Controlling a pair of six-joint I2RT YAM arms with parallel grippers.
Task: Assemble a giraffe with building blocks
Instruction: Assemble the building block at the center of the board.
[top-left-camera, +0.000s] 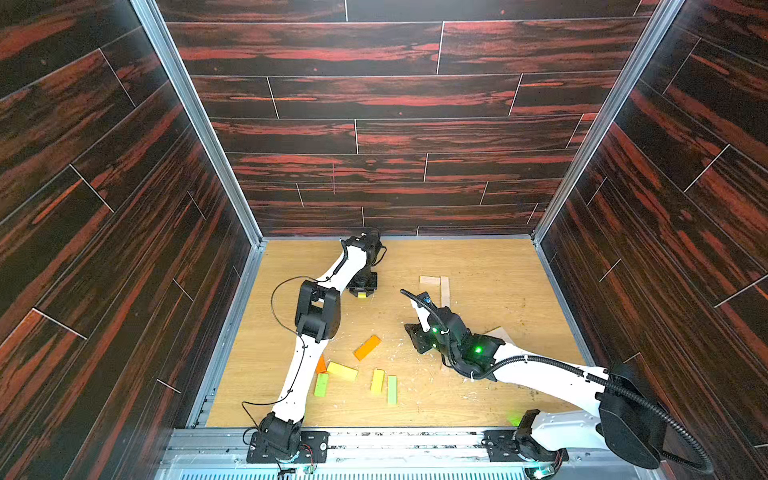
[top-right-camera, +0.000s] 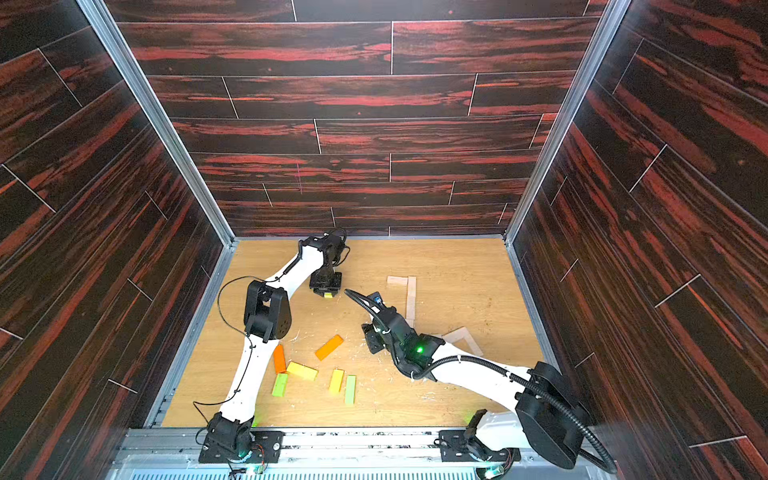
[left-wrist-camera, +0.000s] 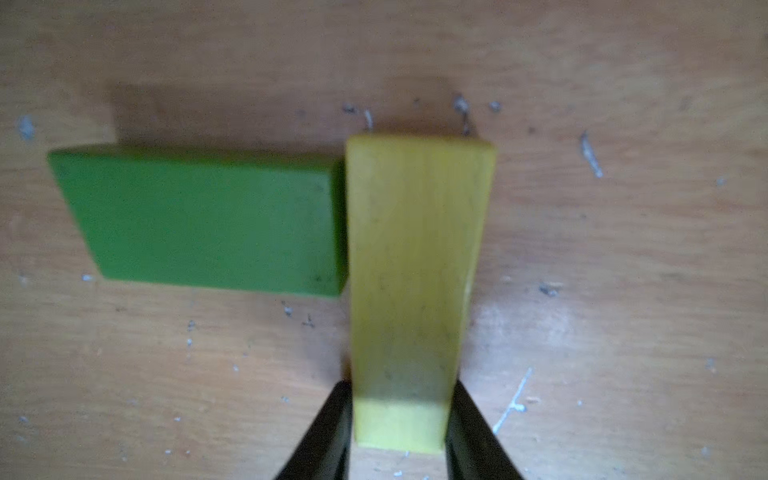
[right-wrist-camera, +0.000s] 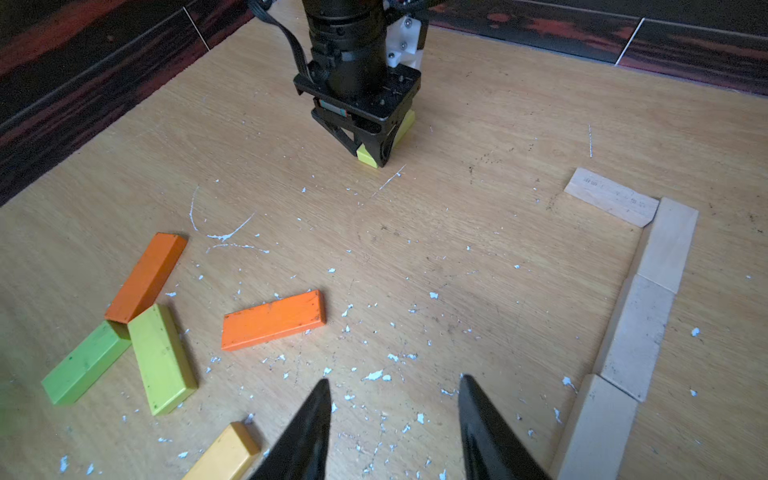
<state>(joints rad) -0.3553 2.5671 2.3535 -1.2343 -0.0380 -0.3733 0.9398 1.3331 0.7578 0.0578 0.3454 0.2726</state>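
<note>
Now: my left gripper (left-wrist-camera: 401, 388) is closed on 1 end of a yellow block (left-wrist-camera: 415, 257), a jaw on each long side. It is low over the table (top-left-camera: 478, 266), in the far middle part. I cannot tell whether the block already bears on the wood.

- A green block (left-wrist-camera: 208, 220) lies flat just left of the yellow one. Its short end meets the yellow block's long side at a right angle. Touching or a hair apart; the left wrist view is too soft to say.
- My right gripper (right-wrist-camera: 395, 378) hangs part open and empty above bare table, nearer than the left one.
- A row of pale blocks (right-wrist-camera: 636, 332) lies end to end on the right, with 1 more pale block (right-wrist-camera: 611, 201) set across its far end.
- 6 coloured blocks lie loose at the near left, among them an orange block (right-wrist-camera: 272, 320).

Judgement: the step in hand is seating the yellow block against the green one, early in the build.

How to do it well:
1. Settle the yellow block flat before letting go; a tilted end would rock.
2. Press no further left, since the green block is free and would slide.
3. Open the jaws only a little, evenly, so neither one drags the block.
4. Lift straight up, clear of both blocks, before swinging away.
5. Hold the right arm clear meanwhile.

Risk: paint flecks on the table may let the block skate.
</note>
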